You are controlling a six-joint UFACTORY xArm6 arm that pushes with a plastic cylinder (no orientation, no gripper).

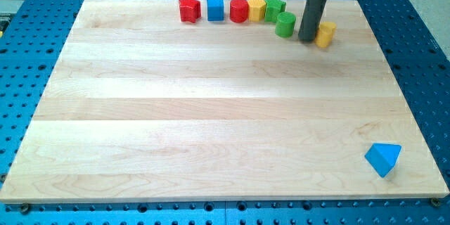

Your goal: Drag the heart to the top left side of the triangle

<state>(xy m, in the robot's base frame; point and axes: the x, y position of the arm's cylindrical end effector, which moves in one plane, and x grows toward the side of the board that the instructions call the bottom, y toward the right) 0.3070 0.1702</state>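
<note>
My tip (307, 39) rests on the board near the view's top right. It stands between a green cylinder (285, 24) on its left and a yellow heart (326, 34) on its right. The rod hides the heart's left edge, and the tip seems to touch the heart. The blue triangle (383, 159) lies alone at the view's bottom right corner of the board, far below the heart and a little to its right.
A row of blocks runs along the board's top edge: a red star (188, 9), a blue cube (215, 8), a red block (239, 10), a yellow block (256, 8) and a green star (275, 5). The wooden board (211, 112) lies on a blue perforated table.
</note>
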